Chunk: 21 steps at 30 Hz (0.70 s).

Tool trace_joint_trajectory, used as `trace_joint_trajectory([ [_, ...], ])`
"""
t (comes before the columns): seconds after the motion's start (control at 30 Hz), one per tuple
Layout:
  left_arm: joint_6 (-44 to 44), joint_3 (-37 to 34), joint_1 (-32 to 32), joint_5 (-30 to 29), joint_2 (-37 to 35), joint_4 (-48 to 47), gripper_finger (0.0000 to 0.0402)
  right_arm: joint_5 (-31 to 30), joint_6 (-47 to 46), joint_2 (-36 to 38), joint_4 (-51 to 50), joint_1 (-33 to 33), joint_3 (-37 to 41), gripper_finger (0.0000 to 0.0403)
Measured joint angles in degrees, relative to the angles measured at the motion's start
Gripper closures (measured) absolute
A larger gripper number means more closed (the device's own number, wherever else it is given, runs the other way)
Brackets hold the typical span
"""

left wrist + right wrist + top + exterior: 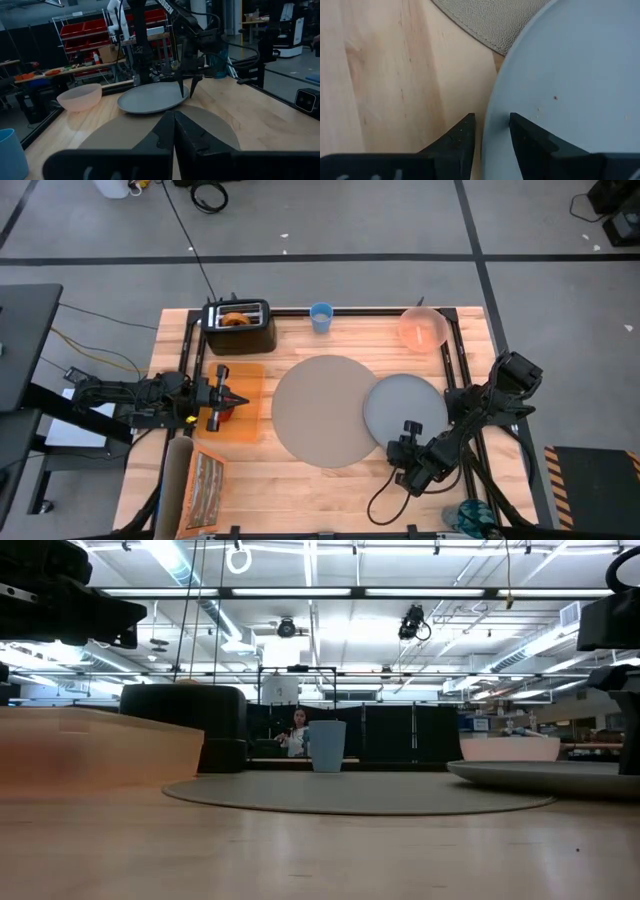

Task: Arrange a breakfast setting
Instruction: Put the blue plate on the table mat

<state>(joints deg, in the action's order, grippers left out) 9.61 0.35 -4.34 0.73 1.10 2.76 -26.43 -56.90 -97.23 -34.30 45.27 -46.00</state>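
Note:
The round grey-tan mat (pixel 322 410) lies mid-table. The grey plate (pixel 405 405) lies at its right, its edge overlapping the mat (pixel 485 20). My right gripper (pixel 491 125) is open and points down at the plate's near rim (pixel 492 107), one finger over the plate and one outside it. My left gripper (pixel 174 131) is shut and empty above the orange board (pixel 238 408), beside the red apple (pixel 224 415) on that board. The pink bowl (pixel 423 330) and blue cup (pixel 320 317) stand at the far edge. The bagel (pixel 236 320) sticks out of the black toaster (pixel 240 326). No spoon shows.
A tray with brownish contents (pixel 208 488) and a tan roll (pixel 178 478) lie at the near left. A black frame rail (pixel 455 370) runs along the table's right side. A person (pixel 298 730) shows far off in the room behind.

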Motion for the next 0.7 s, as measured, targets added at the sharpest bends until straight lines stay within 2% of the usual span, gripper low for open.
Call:
trace_joint_trajectory([
  [0.37,0.0,0.0,0.0,0.0,0.0,0.0,0.0392,-0.1,0.3,0.2,-1.3,-0.1,-0.7,0.0345],
  [0.7,0.0,0.0,0.0,0.0,0.0,0.0,0.0392,-0.8,5.1,0.0,-17.2,-1.0,-11.8,0.0386],
])
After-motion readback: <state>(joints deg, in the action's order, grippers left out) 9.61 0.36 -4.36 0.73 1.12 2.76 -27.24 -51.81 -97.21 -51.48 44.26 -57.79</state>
